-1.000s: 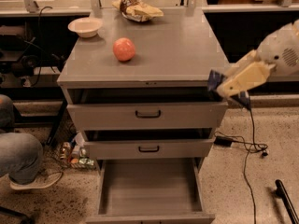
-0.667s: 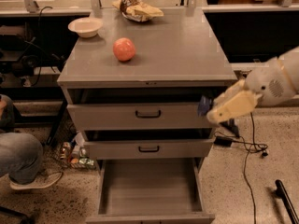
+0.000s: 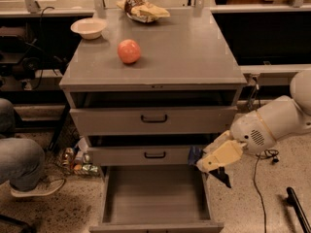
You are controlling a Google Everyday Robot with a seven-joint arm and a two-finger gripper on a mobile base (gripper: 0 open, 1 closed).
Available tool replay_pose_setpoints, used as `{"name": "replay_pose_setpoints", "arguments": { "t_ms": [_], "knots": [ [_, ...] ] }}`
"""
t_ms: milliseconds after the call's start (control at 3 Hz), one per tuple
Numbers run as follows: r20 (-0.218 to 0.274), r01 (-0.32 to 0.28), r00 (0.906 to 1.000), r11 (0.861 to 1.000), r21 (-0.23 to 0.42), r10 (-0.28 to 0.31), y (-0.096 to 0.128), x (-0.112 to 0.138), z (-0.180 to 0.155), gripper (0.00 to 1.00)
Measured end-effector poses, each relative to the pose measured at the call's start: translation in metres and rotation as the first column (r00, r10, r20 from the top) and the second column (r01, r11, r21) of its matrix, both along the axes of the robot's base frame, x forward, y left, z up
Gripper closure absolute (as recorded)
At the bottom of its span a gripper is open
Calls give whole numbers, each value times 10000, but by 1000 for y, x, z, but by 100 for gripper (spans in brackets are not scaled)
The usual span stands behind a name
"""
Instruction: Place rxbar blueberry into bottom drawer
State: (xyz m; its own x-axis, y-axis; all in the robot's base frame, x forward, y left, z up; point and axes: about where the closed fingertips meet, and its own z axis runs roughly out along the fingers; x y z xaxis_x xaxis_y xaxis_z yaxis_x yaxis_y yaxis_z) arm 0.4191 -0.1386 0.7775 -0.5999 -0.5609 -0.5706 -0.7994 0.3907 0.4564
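1. Three drawers are showing in the one grey cabinet [image 3: 170,57]. The bottom drawer [image 3: 155,193] is standing pulled out with nothing lying on its floor, so I am judging the placing as not yet done.
2. One arm is reaching in from the right. My gripper [image 3: 201,161] is hanging beside the right end of the middle drawer's front, above the bottom drawer's right wall.
3. One chip bag [image 3: 142,8], one bowl [image 3: 88,27] and one pink ball [image 3: 129,51] are sitting on the cabinet top, well apart from the work.
4. One snack bar [image 3: 194,154], dark blue, is riding in the air with the fingers clenched on it. I am reckoning what remains is carrying it over the drawer floor, lowering and letting go.
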Motion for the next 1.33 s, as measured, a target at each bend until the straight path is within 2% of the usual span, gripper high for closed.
{"name": "replay_pose_setpoints", "arguments": {
  "t_ms": [333,667,1000,1333],
  "knots": [
    [50,10,10000,10000,-10,-10,-1,1,2,100],
    [-481,462,9978,9987,208,-452,5,-7,-25,100],
    [-1378,1197,9846,9891,854,-1072,20,-24,-83,100],
    [-2092,2099,9615,9673,1422,-1779,43,-34,-155,100]
  ]
}}
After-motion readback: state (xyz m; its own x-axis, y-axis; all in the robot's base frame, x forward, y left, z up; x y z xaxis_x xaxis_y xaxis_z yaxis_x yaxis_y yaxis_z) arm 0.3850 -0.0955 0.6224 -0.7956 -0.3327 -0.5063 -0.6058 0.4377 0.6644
